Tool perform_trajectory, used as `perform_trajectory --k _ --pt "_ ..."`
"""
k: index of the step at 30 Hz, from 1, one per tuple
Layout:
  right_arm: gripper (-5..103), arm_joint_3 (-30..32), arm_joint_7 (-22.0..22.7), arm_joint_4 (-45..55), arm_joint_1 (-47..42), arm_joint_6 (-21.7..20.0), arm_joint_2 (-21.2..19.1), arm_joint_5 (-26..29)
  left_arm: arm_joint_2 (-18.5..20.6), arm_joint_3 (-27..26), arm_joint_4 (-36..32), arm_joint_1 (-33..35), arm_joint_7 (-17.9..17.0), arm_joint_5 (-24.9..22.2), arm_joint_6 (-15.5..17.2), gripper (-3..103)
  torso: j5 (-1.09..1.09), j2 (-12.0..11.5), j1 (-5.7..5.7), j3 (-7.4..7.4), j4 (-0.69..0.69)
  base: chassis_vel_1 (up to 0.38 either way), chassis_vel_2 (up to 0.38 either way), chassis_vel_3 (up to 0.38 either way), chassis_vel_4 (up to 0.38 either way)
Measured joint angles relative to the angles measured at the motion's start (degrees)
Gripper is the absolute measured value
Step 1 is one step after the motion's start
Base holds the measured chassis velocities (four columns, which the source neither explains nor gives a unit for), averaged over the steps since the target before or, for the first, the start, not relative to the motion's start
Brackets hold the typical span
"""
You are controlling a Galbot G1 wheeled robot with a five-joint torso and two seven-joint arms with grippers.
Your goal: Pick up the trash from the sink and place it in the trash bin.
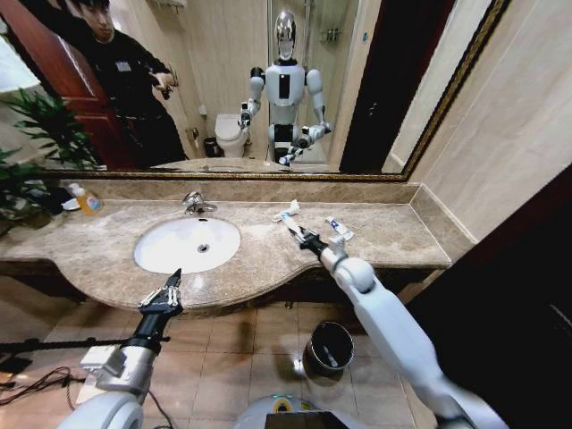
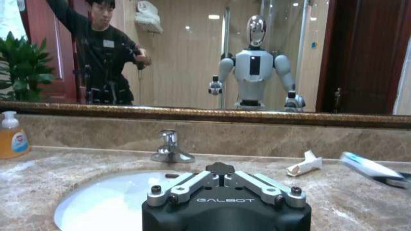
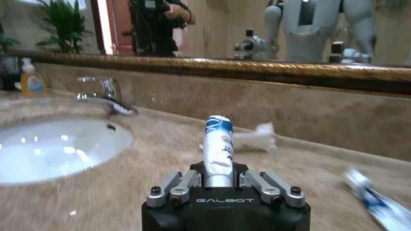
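Low in the frame, the trash bin (image 1: 328, 349) sits on the floor under the bench (image 1: 259, 259). Left pincer (image 1: 172, 285) hovers shut and empty at the sink (image 1: 186, 244) front rim. Centre frame, right pincer (image 1: 298, 234) is clamped on a white-and-blue mini tube (image 3: 218, 144). Behind, another tube (image 1: 340, 230) and a white wrapper (image 1: 286, 212) lie on the bench.

- A wide mirror (image 1: 223, 80) with a dark gilt frame runs along the wall above the marble bench (image 1: 375, 234).
- Beige stone-look panels cover the side wall (image 1: 509, 125).
- The floor (image 1: 223, 357) is laid with brown square tiles.
- A leafy green plant (image 1: 22, 170) stands at the bench's far left end.
- The mirror reflects a reddish wooden door, a white toilet (image 1: 231, 134) and a glass partition.
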Motion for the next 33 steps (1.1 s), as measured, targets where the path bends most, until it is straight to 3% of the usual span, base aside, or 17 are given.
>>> perform_trajectory --k 7,12,14,17,23,33 --pt "25 4.1 2.6 8.0 -10.0 -0.2 -6.2 1.0 0.0 0.0 0.0 0.0 0.0 0.0 0.0 0 -0.01 0.0 -0.01 -0.01 0.02 0.0 0.0 0.0 0.0" --pt "25 6.8 6.0 10.6 -16.0 0.1 -6.8 1.8 0.0 0.0 0.0 0.0 0.0 0.0 0.0 0 0.0 0.0 0.0 0.0 0.01 0.0 0.0 0.0 0.0" --pt "25 9.1 8.6 12.4 -19.8 0.2 -5.9 2.8 0.0 0.0 0.0 0.0 0.0 0.0 0.0 0 0.0 0.0 0.0 -0.01 0.02 0.0 0.0 0.0 0.0" --pt "25 10.3 9.0 12.9 -21.5 0.3 -5.4 3.0 0.0 0.0 0.0 0.0 0.0 0.0 0.0 0 -0.01 0.0 0.0 -0.01 0.02 0.0 0.0 0.0 0.0" --pt "25 18.3 7.1 11.9 -32.5 7.6 -0.5 1.9 0.0 0.0 0.0 0.0 0.0 0.0 0.0 0 -0.02 0.0 0.0 0.0 0.01 0.0 0.0 0.0 0.0" --pt "25 17.0 6.8 2.2 -35.7 14.7 4.2 2.2 0.0 0.0 0.0 0.0 0.0 0.0 0.0 0 -0.03 0.0 0.0 0.0 0.01 0.0 0.0 0.0 0.0"
